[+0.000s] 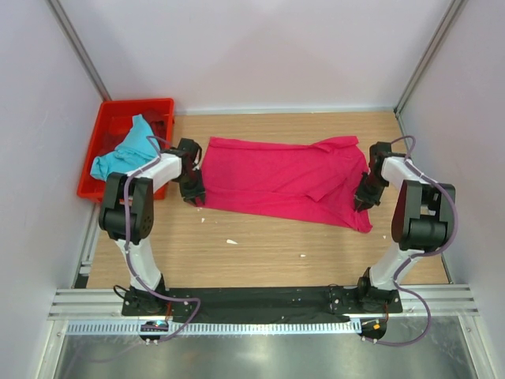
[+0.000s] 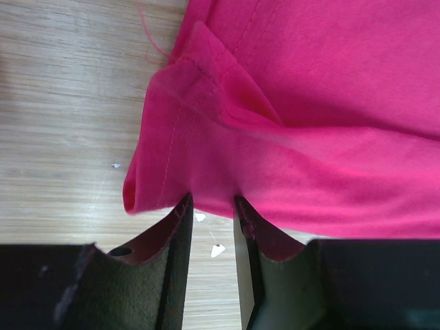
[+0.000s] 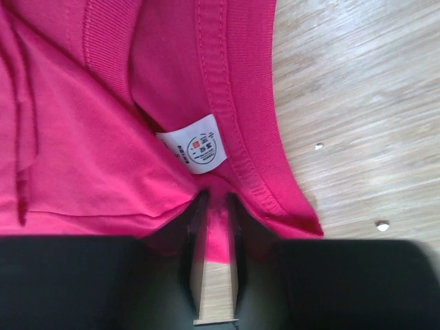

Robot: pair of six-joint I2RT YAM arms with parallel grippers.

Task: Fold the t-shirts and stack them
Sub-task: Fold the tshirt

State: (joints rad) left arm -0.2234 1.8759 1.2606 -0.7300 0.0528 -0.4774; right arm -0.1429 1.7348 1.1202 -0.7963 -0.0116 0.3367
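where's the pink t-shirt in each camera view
Top external: pink t-shirt lies spread across the middle of the wooden table.
Left wrist: pink t-shirt fills the upper right, its edge at the jaws.
Right wrist: pink t-shirt fills the upper left, with its white label above the jaws.
Shared landmark: the wooden table, bare beside the shirt in every view.

Only one bit of print I can find: a small white label [image 3: 194,146] sewn inside the neckband of the pink t-shirt [image 3: 82,151], on the right wrist cam. It has a round black stamp w/ tiny chars, a small red square in the middle, and a line of dark text beside it. All too small & blurred to read.
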